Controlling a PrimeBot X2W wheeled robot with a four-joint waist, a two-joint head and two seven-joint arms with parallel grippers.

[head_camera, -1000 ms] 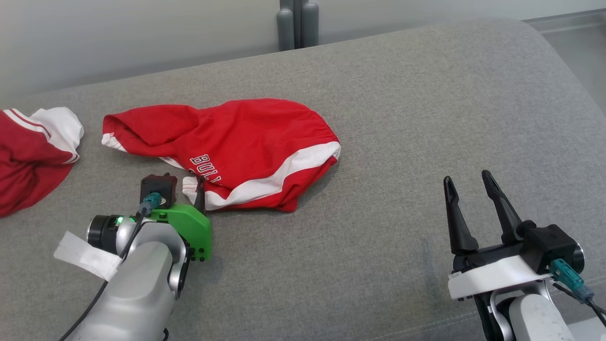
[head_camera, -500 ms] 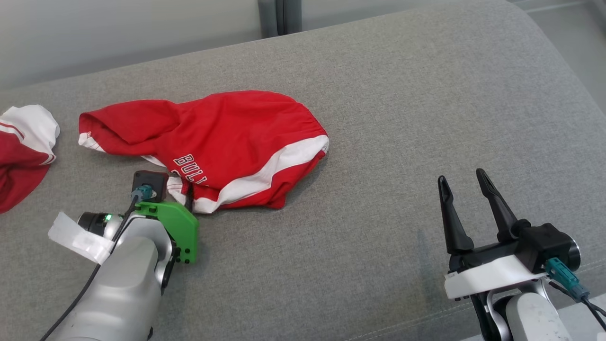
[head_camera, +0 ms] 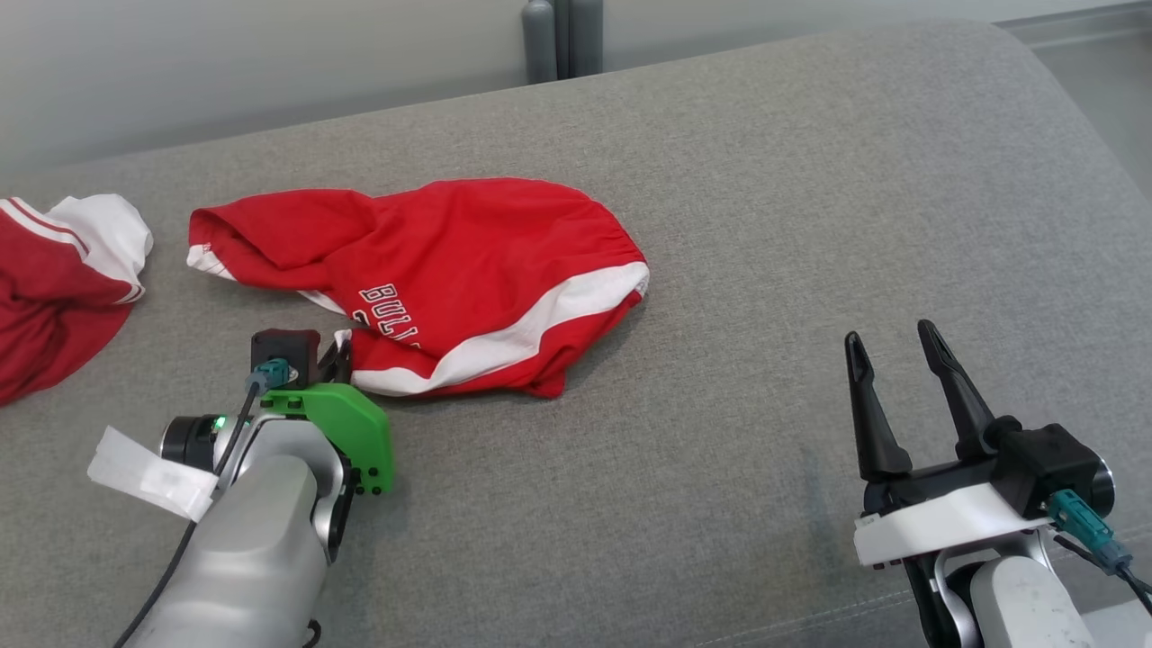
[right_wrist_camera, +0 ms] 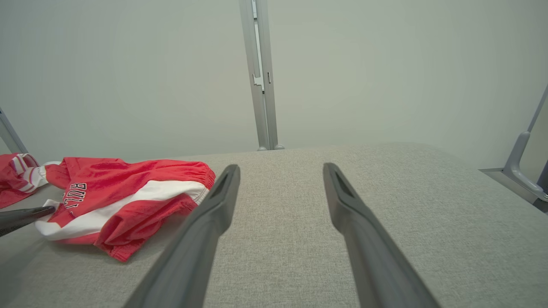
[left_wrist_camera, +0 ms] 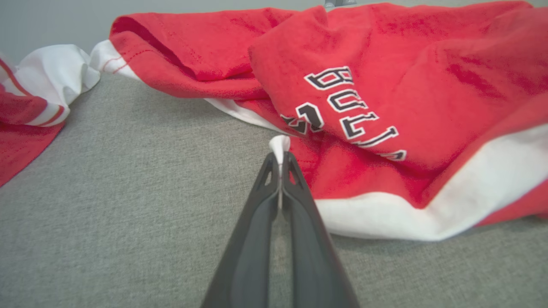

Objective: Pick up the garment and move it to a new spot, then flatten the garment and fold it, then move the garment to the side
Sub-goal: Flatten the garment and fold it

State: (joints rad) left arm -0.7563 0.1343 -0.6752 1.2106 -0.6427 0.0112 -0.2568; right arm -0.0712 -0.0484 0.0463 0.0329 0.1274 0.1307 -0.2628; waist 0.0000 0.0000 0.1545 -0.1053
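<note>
Looking down from the head onto a broad grey woven cushion with rounded edges. At about ten o'clock from the middle of the head view, a crumpled red jersey garment with a wide white stripe and dark-edged white lettering, lying on the cushion, one open end toward nine o'clock. At the garment's seven o'clock corner, the left gripper, on a silver arm with a green plastic bracket, reaching in from the lower left. In the left wrist view, its two dark fingers pressed together, pinching a small white fold of hem at their tips; the rest of the cloth slack on the cushion toward two o'clock. At four o'clock in the head view, well apart from the garment, the right gripper, pointing to twelve o'clock over bare cushion. In the right wrist view, its fingers spread wide, with the garment at nine o'clock. At the far nine o'clock edge of the head view, a second red and white cloth, apart from the garment. Beyond the cushion at twelve o'clock, a grey post against a pale wall.
</note>
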